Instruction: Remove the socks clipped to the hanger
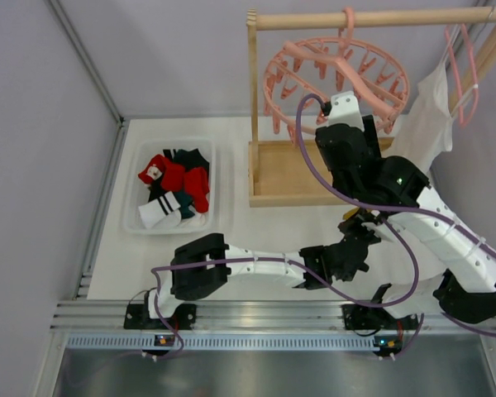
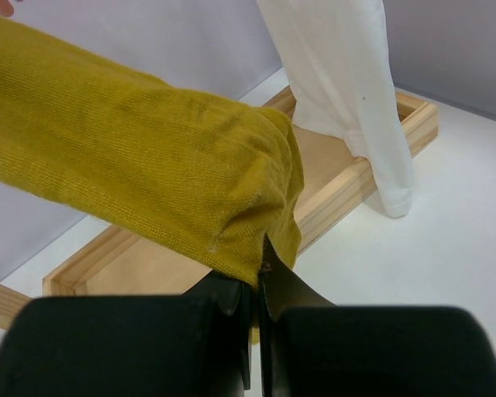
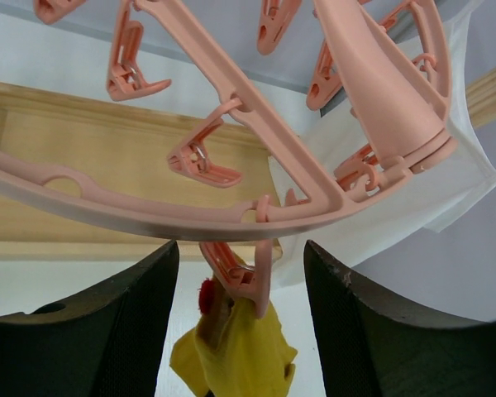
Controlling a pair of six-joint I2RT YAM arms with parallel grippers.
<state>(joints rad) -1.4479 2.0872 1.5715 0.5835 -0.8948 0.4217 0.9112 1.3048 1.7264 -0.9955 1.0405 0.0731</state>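
The round pink hanger [image 1: 335, 78] hangs by its hook from the wooden rail. One mustard yellow sock [image 2: 149, 165] stays clipped to it. My left gripper [image 2: 260, 269] is shut on the sock's lower end and the sock stretches up and left from it. In the right wrist view the sock [image 3: 240, 356] hangs from a pink peg [image 3: 240, 277] under the hanger's ring [image 3: 107, 207]. My right gripper [image 3: 240, 252] is open, one finger on each side of that peg. In the top view the right arm hides most of the sock.
A clear bin [image 1: 132, 178] at the left holds several loose socks, red, black and white [image 1: 174, 186]. A wooden rack base [image 1: 285, 174] sits under the hanger. A large white garment [image 1: 430, 116] on a thin pink clothes hanger hangs at the right, close to the sock.
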